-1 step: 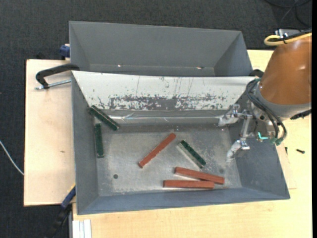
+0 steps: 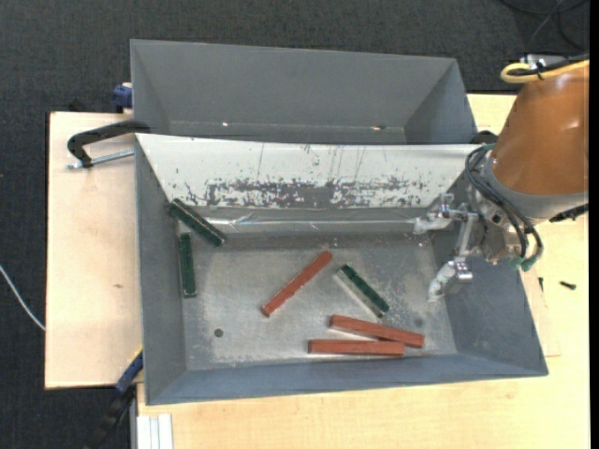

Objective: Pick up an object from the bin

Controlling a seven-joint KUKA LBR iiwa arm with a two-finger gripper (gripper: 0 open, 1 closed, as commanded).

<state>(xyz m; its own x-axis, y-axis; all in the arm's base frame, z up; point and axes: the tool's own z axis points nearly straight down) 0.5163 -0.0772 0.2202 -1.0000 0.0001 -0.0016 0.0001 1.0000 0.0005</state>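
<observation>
Sticks of red-brown and dark green lie scattered on the floor of the grey bin [image 2: 159, 344], none of them held. Nearest the front wall, toward the right corner, a front red-brown stick [image 2: 356, 347] lies almost parallel to that wall. A second red-brown stick [image 2: 376, 331] lies just behind it, slightly tilted and very close to it. A small dark speck [image 2: 218, 334] sits toward the front left.

Farther in, a short green stick [image 2: 365, 291] slants near the middle with a pale strip along its left side. A long red-brown stick [image 2: 297, 283] lies diagonally to its left.

Level with these, close to the right wall, hangs the gripper [image 2: 437, 251]. Its fingers [image 2: 444, 281] are spread wide with nothing between them. It is above bare floor, to the right of the short green stick and clear of it.

By the left wall lies a straight green stick [image 2: 188, 265]. In the far left corner a slanted green stick [image 2: 195, 223] rests at the foot of the far wall.
</observation>
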